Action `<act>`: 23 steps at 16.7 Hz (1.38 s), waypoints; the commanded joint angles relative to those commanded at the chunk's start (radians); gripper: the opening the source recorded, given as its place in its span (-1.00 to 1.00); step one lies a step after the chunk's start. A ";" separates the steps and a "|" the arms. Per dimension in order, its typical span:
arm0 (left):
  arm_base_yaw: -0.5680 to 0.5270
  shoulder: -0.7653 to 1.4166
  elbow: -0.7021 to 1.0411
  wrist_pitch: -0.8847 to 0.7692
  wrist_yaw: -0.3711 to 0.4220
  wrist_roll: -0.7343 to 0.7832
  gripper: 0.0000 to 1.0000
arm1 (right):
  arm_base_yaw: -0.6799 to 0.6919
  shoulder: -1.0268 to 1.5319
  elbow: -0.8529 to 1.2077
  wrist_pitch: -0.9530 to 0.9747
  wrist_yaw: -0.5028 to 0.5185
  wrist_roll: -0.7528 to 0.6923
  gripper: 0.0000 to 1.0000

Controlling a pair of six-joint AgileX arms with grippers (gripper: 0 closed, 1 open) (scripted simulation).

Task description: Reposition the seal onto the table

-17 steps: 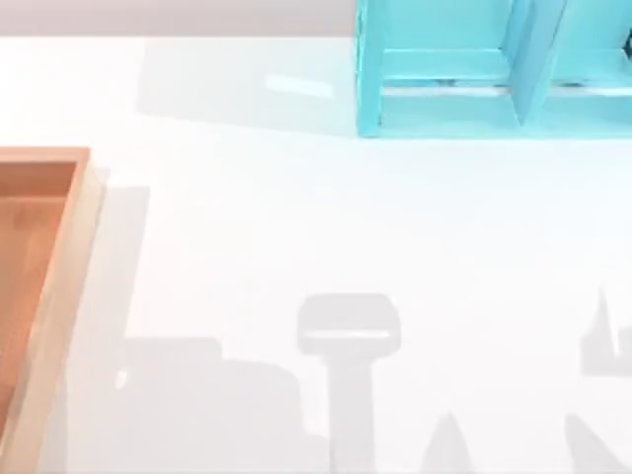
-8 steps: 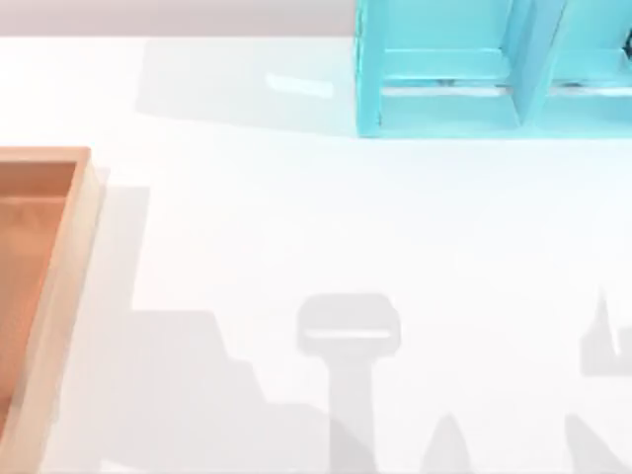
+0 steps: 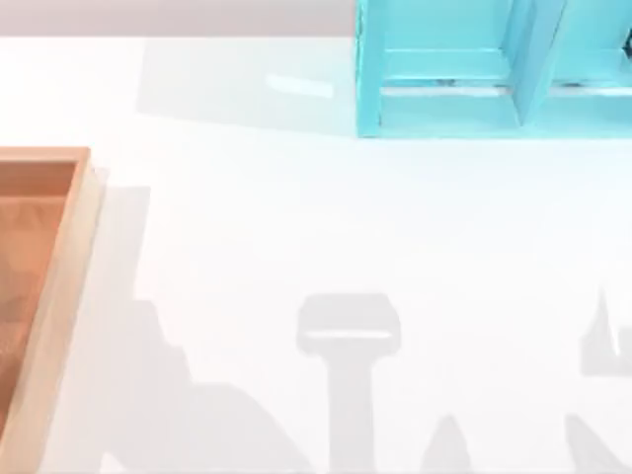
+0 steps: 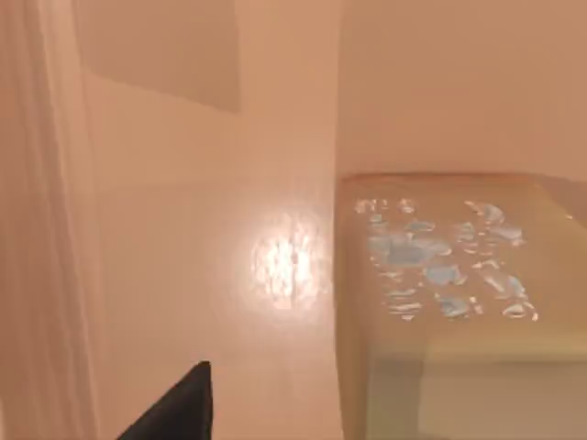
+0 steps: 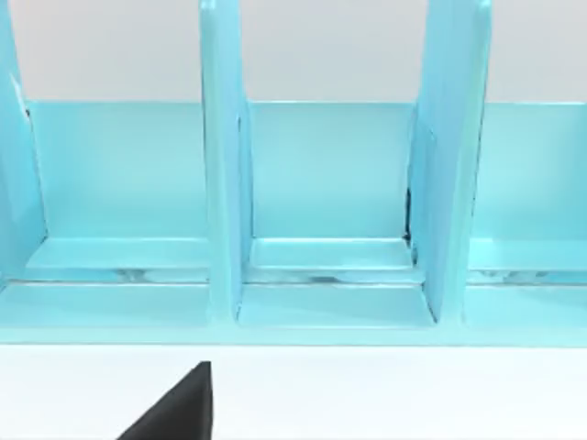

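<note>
In the left wrist view the seal [image 4: 440, 275] looms close: a tan block with a pale bluish mark on its face, resting on the orange-brown floor of the wooden tray [image 4: 183, 229]. A black part of my left gripper [image 4: 179, 412] shows beside the seal, apart from it. The top view has the white table [image 3: 296, 217] with the tray [image 3: 69, 257] at its left edge. A black part of my right gripper [image 5: 179, 412] hangs over the table, facing the turquoise shelf unit [image 5: 321, 211].
The turquoise shelf unit [image 3: 474, 69] stands at the back right of the table, with upright dividers and open compartments. The tray's raised rim [image 3: 84, 197] borders the white surface. Arm shadows lie along the table's front.
The shadow at the table's front left has changed shape and slid toward the tray, so the left arm has moved. The shadows at the middle and right have not moved.
</note>
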 joint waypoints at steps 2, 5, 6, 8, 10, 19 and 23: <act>0.002 0.028 -0.067 0.098 0.000 0.002 1.00 | 0.000 0.000 0.000 0.000 0.000 0.000 1.00; 0.003 0.052 -0.126 0.169 0.000 0.004 1.00 | 0.000 0.000 0.000 0.000 0.000 0.000 1.00; 0.003 0.053 -0.129 0.172 0.000 0.004 1.00 | 0.000 0.000 0.000 0.000 0.000 0.000 1.00; 0.003 0.053 -0.129 0.172 0.000 0.004 1.00 | 0.000 0.000 0.000 0.000 0.000 0.000 1.00; 0.003 0.053 -0.129 0.172 0.000 0.004 0.85 | 0.000 0.000 0.000 0.000 0.000 0.000 1.00; 0.003 0.053 -0.129 0.172 0.000 0.004 -0.51 | 0.000 0.000 0.000 0.000 0.000 0.000 1.00; 0.003 0.053 -0.129 0.172 0.000 0.004 -1.00 | 0.000 0.000 0.000 0.000 0.000 0.000 1.00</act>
